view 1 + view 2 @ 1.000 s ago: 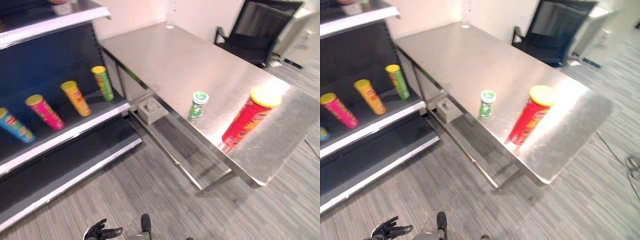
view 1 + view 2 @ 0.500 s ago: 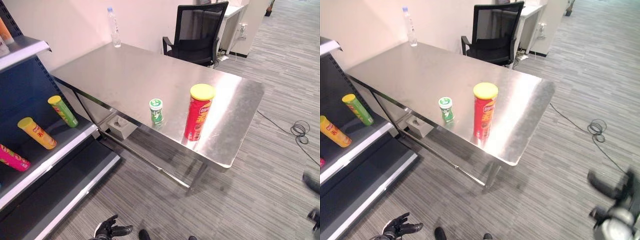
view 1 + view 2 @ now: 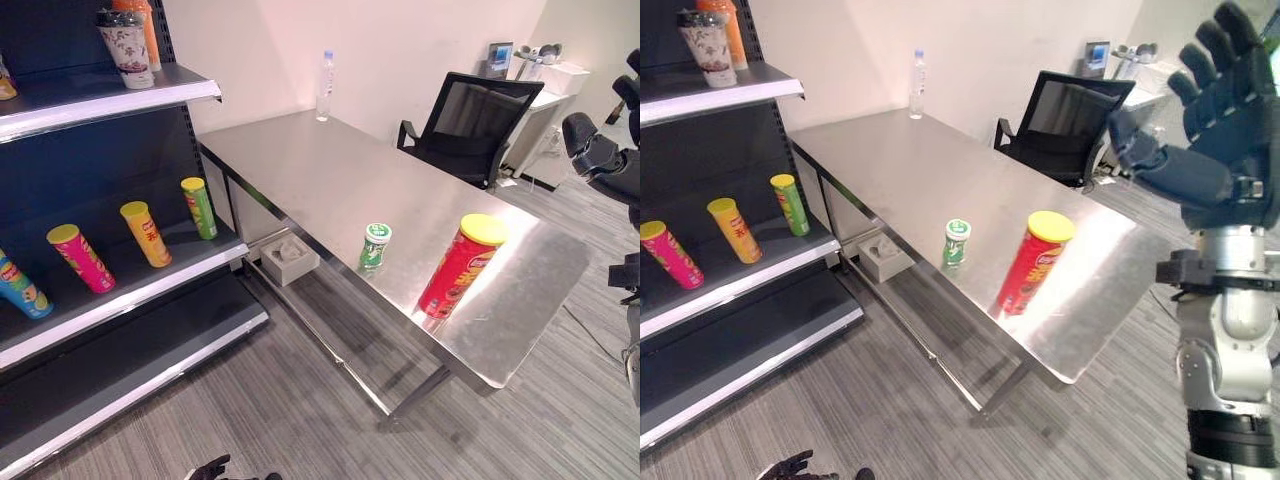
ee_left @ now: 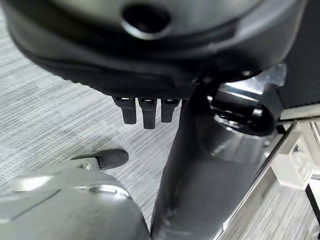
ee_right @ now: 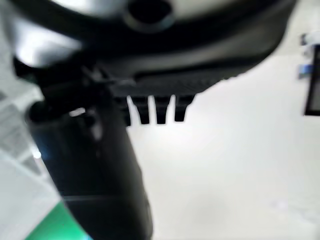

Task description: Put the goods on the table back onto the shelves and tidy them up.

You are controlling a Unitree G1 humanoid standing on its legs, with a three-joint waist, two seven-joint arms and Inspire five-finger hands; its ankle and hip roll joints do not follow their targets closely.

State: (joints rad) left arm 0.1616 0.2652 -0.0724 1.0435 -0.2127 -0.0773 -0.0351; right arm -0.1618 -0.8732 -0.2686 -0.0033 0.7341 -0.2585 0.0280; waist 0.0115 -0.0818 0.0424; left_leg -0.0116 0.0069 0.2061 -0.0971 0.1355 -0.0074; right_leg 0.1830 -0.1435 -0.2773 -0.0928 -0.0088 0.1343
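On the table [image 3: 920, 170] stand a red can [image 3: 1033, 262] and a small green can [image 3: 956, 242], untouched. Right hand [image 3: 1225, 100] is up, fingers spread, empty. Left hand [image 3: 790, 466] hangs low, relaxed. Next: reach for a can.

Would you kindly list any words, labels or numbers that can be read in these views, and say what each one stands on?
No text can be read.
Red can on the table: print on its side, too small to read.
Small green can on the table: label too small to read.
Cans on the shelf, pink, yellow and green: print blurred.
Cup on the upper shelf: pattern, no legible words.
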